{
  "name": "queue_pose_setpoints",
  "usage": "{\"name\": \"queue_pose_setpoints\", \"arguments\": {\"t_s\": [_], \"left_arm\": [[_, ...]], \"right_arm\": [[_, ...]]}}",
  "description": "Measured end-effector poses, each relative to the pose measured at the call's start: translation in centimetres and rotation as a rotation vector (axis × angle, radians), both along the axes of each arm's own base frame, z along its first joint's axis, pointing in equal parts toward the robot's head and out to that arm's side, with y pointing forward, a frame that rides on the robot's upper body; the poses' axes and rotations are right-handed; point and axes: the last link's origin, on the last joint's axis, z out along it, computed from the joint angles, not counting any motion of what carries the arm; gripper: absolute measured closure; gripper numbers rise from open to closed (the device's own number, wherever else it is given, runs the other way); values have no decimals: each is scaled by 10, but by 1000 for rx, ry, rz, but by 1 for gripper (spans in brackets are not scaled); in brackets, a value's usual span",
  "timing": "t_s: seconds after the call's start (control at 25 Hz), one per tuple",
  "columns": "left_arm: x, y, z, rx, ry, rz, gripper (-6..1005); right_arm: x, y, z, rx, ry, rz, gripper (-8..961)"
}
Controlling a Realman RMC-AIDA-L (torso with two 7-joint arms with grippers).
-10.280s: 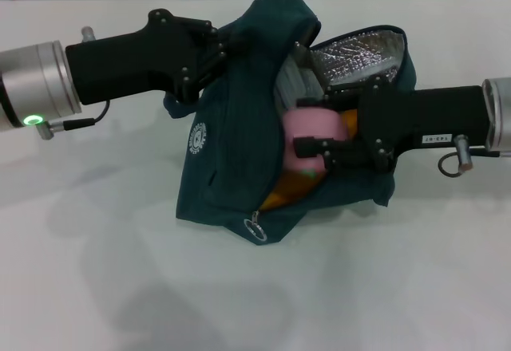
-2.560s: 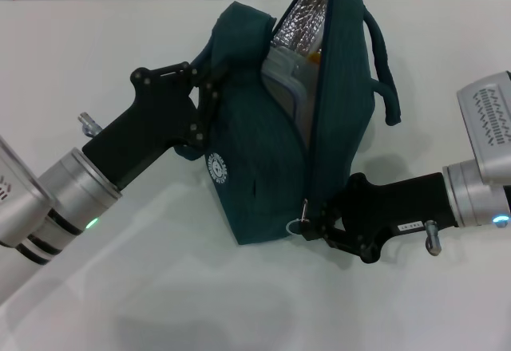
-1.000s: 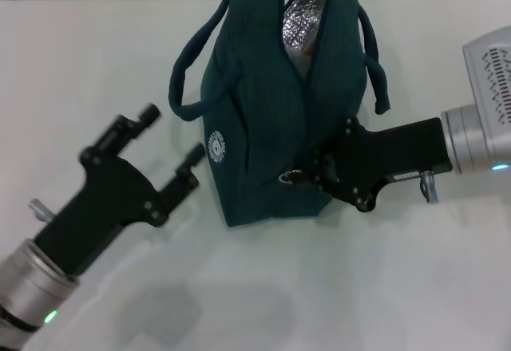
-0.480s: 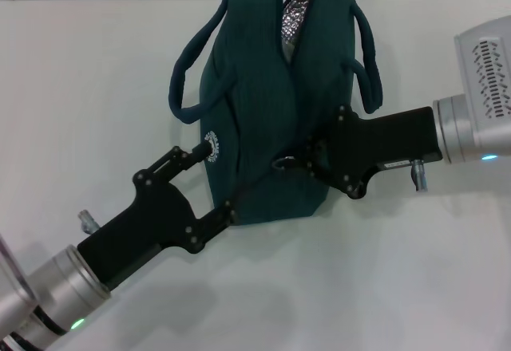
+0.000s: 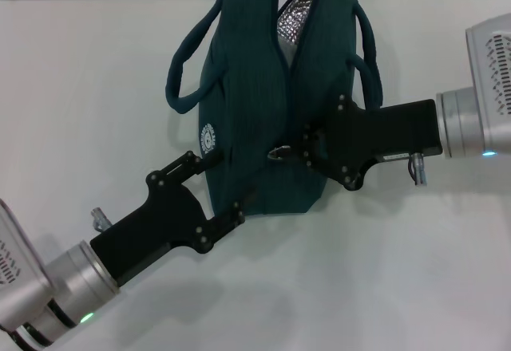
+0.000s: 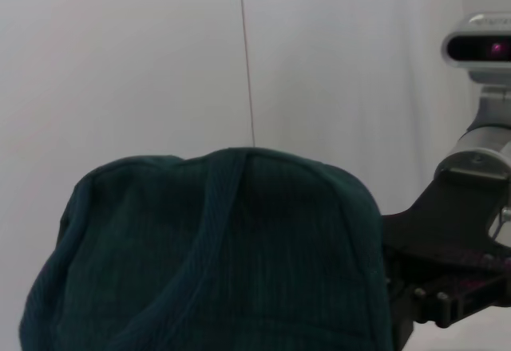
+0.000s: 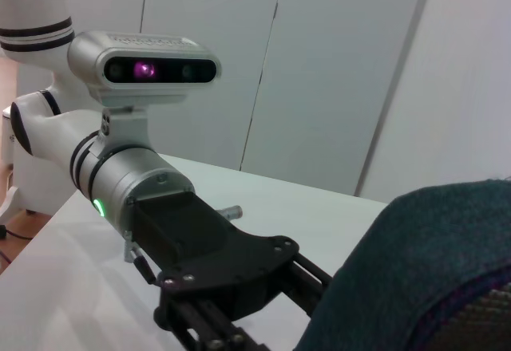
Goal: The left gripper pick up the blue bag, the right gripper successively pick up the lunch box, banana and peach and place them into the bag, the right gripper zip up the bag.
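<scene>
Standing upright on the white desk (image 5: 415, 287): the blue bag (image 5: 255, 128), both handles hanging out at the sides, zipper partly closed, silver lining showing only at the far end of the mouth. Judged from that, zipping step in hand, roughly halfway along the seam. No lunch box, banana or peach in sight; presumably inside, though not visible.

Braced from the near left side by the left gripper (image 5: 219, 187), likely so that the soft fabric does not slide or fold while the zipper is drawn. Fingers apart, 2 of them straddling the bag's near lower corner, 1 by the white logo (image 5: 208, 136), 1 along the bottom edge; touching or just beside the cloth, not clamped as far as can be told.

Reaching in from the right at mid-height: the right gripper (image 5: 302, 151), fingers together at the seam, seemingly pinched on the zipper pull (image 5: 277, 152). Metal ring sticking out just past the fingertips.
</scene>
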Motion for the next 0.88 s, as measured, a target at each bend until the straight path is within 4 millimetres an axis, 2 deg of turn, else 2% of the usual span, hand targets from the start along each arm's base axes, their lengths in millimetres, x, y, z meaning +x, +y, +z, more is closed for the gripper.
{"name": "queue_pose_setpoints", "arguments": {"t_s": [0.36, 0.56, 0.76, 0.88], "left_arm": [[0, 7, 0, 12, 13, 9, 480], [1, 10, -1, 6, 25, 3, 689], [2, 11, -1, 7, 28, -3, 803], [2, 12, -1, 13, 30, -2, 829]], "right_arm": [[3, -3, 1, 3, 12, -2, 931], [5, -4, 2, 9, 21, -3, 931], [8, -6, 5, 23, 49, -8, 930], [9, -6, 6, 27, 56, -9, 930]]}}
